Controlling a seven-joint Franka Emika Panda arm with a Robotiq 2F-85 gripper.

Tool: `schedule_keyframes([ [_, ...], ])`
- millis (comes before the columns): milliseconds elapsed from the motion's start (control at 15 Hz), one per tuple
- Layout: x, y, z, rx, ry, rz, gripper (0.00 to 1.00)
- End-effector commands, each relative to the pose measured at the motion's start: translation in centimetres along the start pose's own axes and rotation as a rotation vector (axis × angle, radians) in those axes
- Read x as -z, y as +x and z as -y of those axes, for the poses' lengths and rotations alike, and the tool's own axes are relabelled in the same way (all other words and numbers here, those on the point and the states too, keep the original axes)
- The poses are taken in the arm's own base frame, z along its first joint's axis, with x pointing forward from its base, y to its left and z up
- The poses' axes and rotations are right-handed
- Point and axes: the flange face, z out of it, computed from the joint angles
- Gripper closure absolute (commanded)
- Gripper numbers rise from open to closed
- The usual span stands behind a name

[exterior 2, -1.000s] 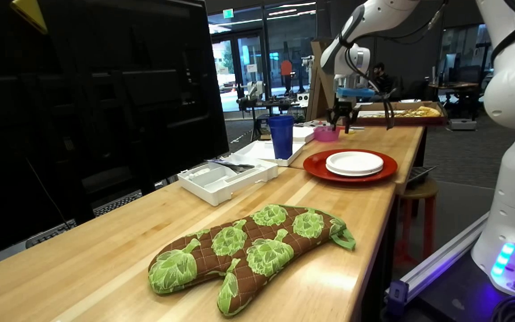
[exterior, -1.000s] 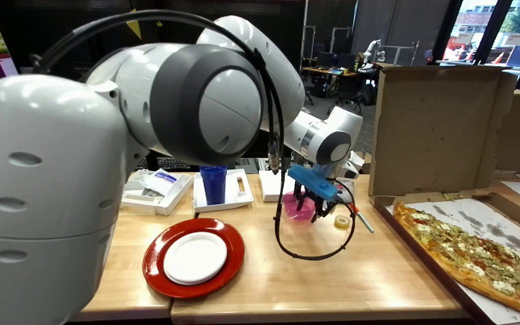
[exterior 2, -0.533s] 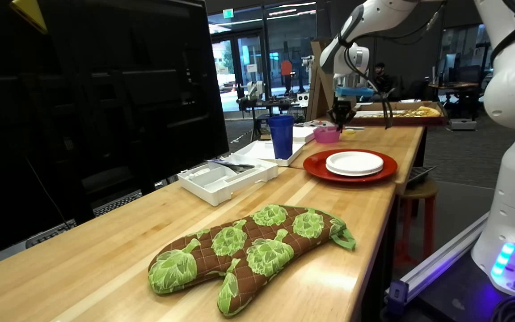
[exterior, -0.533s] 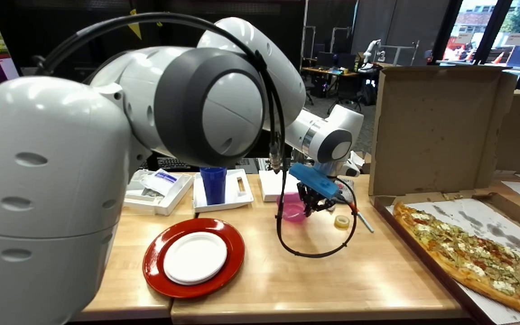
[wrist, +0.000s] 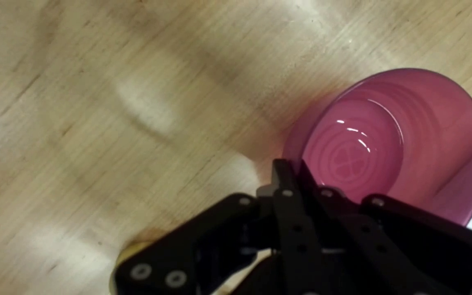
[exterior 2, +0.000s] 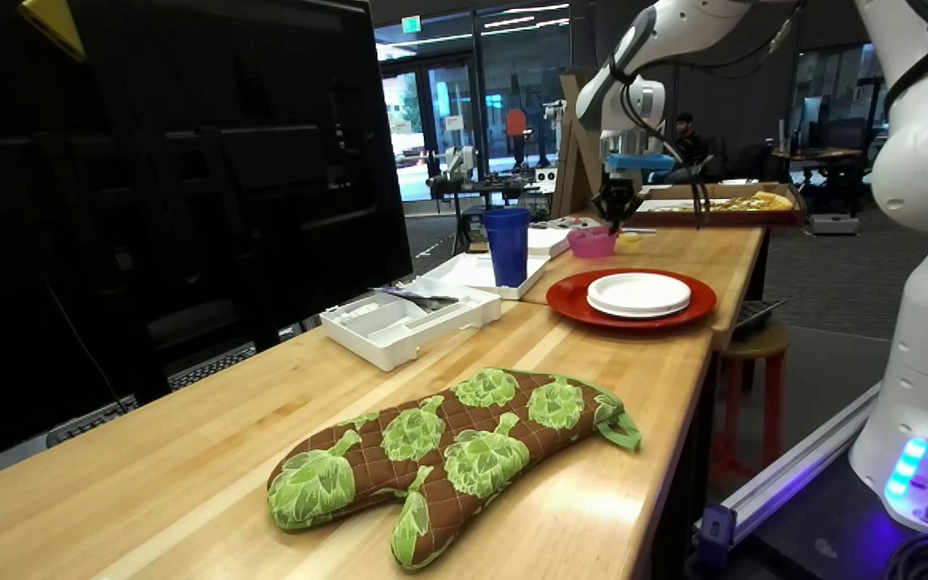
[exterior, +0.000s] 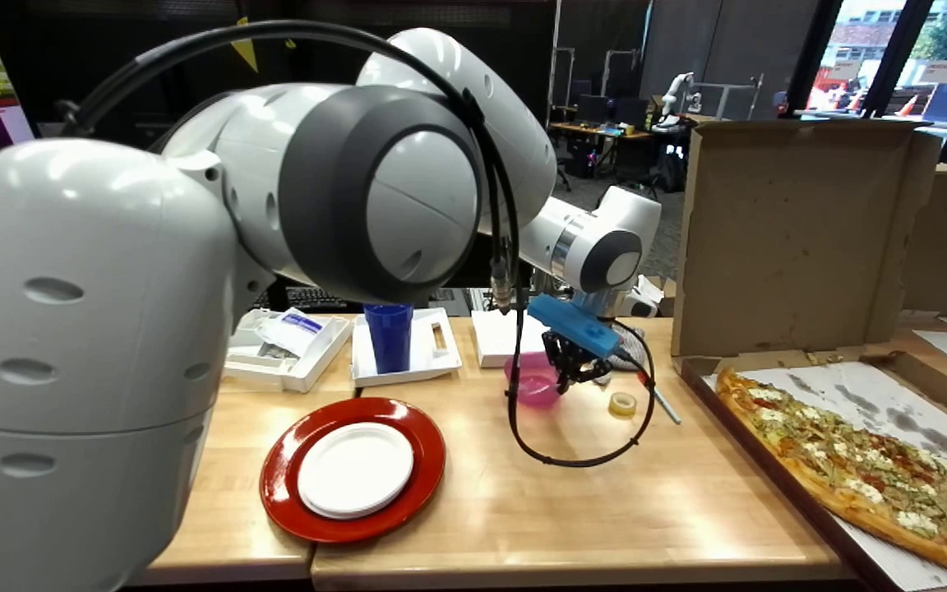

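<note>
Pink bowl [wrist: 395, 131], mouth up on the worktop [exterior: 572, 518], shows us its ringed bottom in the wrist view. Its rim is pinched between our fingers [wrist: 282, 176], drawn close together, one tip outside the wall and one inside. Near it lies a tape roll [exterior: 622, 410]. Farther off we see a blue cup [exterior: 391, 339] standing in a white tray [exterior: 432, 363], white plates [exterior: 356, 470] stacked on a red plate [exterior: 283, 460], and pizza [exterior: 860, 469] in an open cardboard box [exterior: 802, 238]. In an exterior view a black cable [exterior: 576, 464] crosses before the bowl's edge.
</note>
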Motion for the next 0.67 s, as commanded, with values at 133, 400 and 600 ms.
schedule_keyframes([
  [133,2.9,-2.5,-0.7,0.071,-0.059,-0.011,0.99],
  [400,3.3,-4.1,-2.2,0.14,-0.081,-0.024,0.99],
  [600,2.7,-5.7,-3.8,0.216,-0.081,-0.021,0.99],
])
